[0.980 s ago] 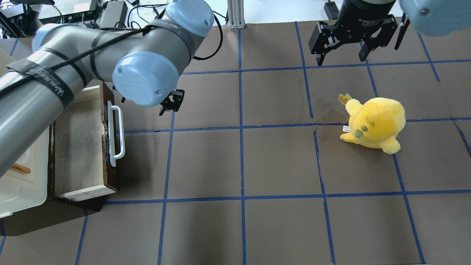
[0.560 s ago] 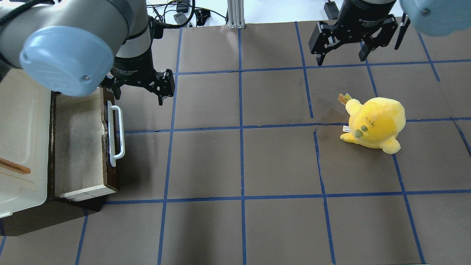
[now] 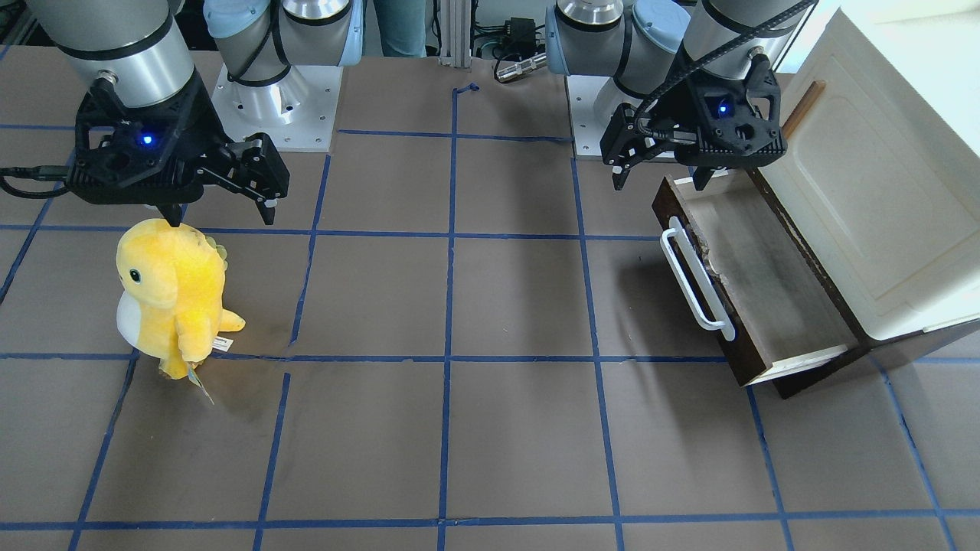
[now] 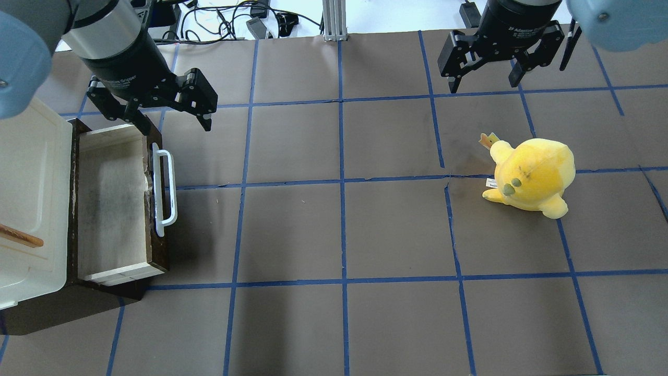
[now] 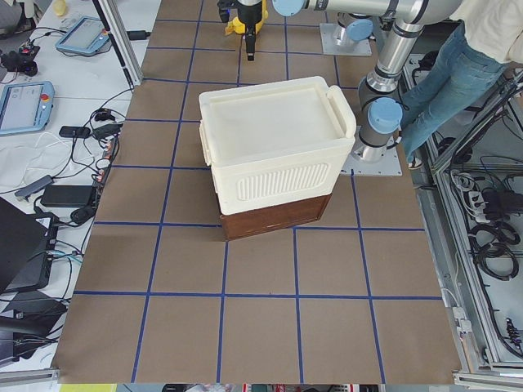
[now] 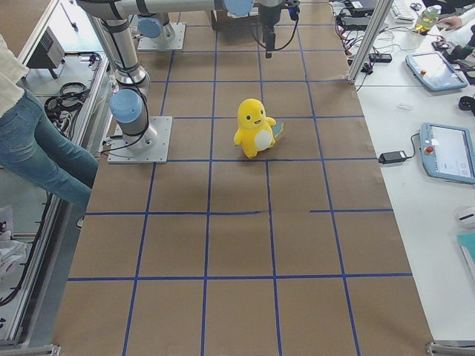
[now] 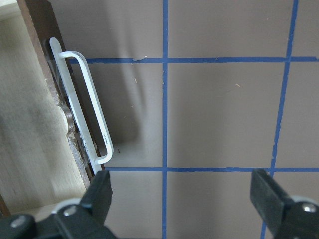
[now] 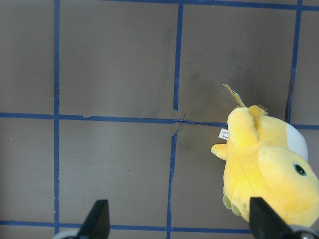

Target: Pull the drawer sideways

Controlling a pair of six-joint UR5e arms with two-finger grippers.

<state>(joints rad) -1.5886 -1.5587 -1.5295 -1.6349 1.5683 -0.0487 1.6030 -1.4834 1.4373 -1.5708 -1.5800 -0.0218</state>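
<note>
The drawer (image 4: 112, 203) stands pulled out of the cream cabinet (image 4: 31, 172) at the table's left, its greyish inside showing bare. Its dark brown front bears a white bar handle (image 4: 166, 193). My left gripper (image 4: 175, 122) is open and empty, hanging above the drawer's far corner, apart from the handle. In the front-facing view the left gripper (image 3: 658, 180) hangs over the drawer (image 3: 766, 283). The left wrist view shows the handle (image 7: 84, 109) ahead of one finger (image 7: 99, 191). My right gripper (image 4: 484, 83) is open and empty at the far right.
A yellow plush toy (image 4: 532, 175) stands on the brown mat at the right, below my right gripper (image 3: 222, 214); it also shows in the right wrist view (image 8: 264, 169). A small brown stick shows against the cream cabinet. Blue tape lines grid the mat.
My left arm has swung back off the cabinet, and its gripper moved left and farther back, to the drawer's far end. The drawer, the plush and the right gripper have not moved.
</note>
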